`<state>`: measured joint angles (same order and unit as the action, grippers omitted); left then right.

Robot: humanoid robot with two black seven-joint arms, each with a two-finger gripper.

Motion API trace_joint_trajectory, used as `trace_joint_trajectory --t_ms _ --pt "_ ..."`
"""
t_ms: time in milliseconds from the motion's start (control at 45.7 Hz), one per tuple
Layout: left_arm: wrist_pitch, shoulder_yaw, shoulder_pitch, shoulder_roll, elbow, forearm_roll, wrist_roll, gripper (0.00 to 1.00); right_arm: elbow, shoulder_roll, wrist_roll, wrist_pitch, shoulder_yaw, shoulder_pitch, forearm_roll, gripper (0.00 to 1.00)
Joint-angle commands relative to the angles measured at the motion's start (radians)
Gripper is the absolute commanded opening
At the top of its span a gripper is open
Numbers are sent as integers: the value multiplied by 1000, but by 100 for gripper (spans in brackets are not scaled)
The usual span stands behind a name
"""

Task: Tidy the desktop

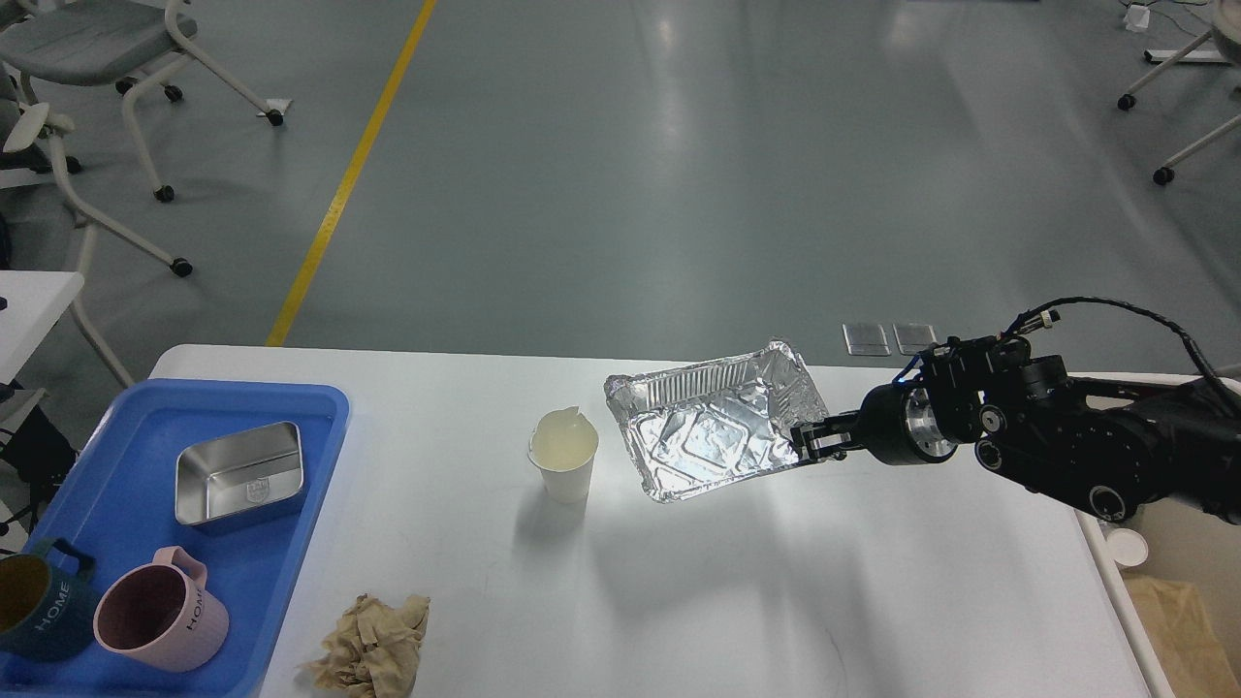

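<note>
The white desktop (737,601) fills the lower half of the head view. An empty foil container (713,422) hangs tilted above its middle right, casting a shadow on the surface below. My right gripper (812,443) is shut on the container's right rim, with the arm reaching in from the right. A white paper cup (563,456) with pale contents stands just left of the container. A crumpled brown paper ball (373,645) lies near the front edge. My left gripper is out of view.
A blue tray (126,504) at the left holds a steel box (238,473), a pink mug (158,622) and a dark blue mug (37,613). A beige bin (1178,620) with a small white cup (1126,548) sits past the right edge. Chairs stand on the floor behind.
</note>
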<state>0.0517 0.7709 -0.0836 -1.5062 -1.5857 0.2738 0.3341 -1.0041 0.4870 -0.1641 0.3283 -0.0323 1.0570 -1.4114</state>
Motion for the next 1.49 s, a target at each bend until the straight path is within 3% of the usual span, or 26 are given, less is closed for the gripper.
trace_joint_trajectory --t_ms 0,131,241,328,613,810,1051,1467 --pt "-18 -1 -102 75 1 109 -173 94 8 -19 2 0 0 4 5 0" --pt "-29 -5 -172 187 -2 180 -253 94 10 -34 2 0 0 17 5 0" --pt "-27 -25 -240 277 -2 223 -346 94 10 -33 2 0 -1 17 5 0" --pt "-26 -82 -292 336 0 289 -369 94 10 -30 2 0 -1 17 9 0" --pt "-50 -487 -617 566 119 337 -360 94 10 -22 2 0 -1 17 12 0" --pt "-53 -682 -758 765 265 335 -357 95 5 1 2 0 0 17 14 0" --pt "-53 -786 -797 922 384 331 -360 96 5 12 2 0 2 15 17 0" --pt "-64 -851 -831 1009 429 340 -354 87 4 9 0 -3 3 15 17 0"
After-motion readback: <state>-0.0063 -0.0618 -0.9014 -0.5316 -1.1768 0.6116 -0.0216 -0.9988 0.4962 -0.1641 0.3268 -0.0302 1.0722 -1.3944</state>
